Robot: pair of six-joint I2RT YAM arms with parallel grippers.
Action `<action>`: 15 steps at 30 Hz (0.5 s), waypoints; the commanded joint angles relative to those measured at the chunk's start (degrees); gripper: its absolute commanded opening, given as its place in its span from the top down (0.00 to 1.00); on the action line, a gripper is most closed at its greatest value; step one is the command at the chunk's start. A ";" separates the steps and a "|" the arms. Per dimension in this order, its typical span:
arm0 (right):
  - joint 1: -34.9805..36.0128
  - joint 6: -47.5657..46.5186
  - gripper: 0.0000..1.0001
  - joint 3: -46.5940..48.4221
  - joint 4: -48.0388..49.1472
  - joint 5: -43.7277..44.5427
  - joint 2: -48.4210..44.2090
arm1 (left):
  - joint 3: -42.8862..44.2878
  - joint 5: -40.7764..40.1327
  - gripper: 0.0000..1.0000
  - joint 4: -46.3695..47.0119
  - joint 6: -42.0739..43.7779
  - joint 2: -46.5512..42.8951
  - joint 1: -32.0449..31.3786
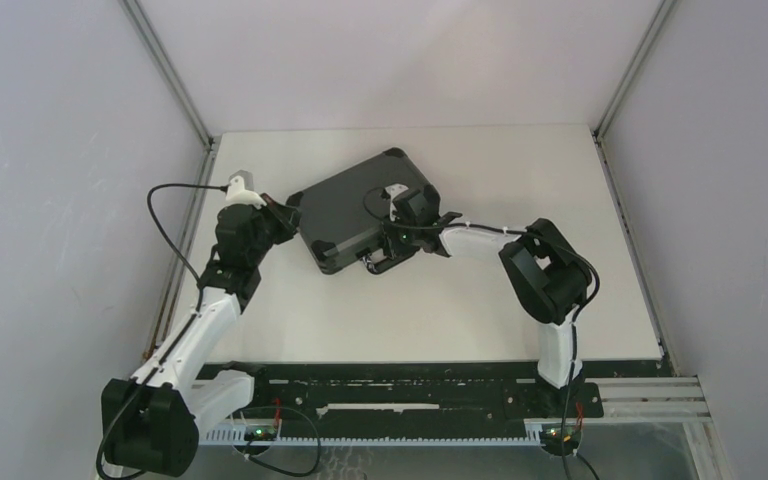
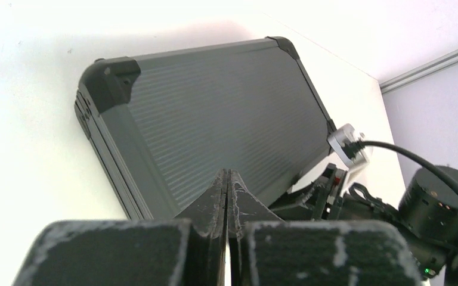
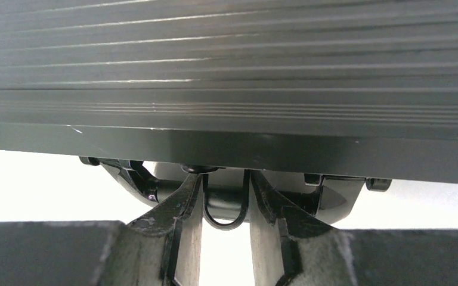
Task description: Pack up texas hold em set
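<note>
Evidently closed briefcase (image 1: 360, 210), contents hidden, right fingers (image 3: 179, 229) masking handle (image 3: 328, 199).

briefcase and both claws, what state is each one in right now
briefcase: closed, lying flat on the table
left claw: shut, holding nothing, tips well above the case's lid, not touching it
right claw: partly open, straddling a dark loop on the case's front edge, clamped on it
</note>
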 commanded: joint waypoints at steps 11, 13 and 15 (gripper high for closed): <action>11.57 9.16 0.74 -25.10 -10.82 -3.47 -10.88 | 13.51 3.08 0.98 2.07 2.44 15.18 -4.87; 12.94 10.89 0.73 -27.86 -10.15 -3.64 -13.59 | 17.66 2.75 0.98 0.99 3.40 18.97 -7.67; 14.51 12.34 0.72 -30.00 -9.46 -3.19 -16.39 | 21.73 3.33 0.98 0.03 4.17 22.82 -9.96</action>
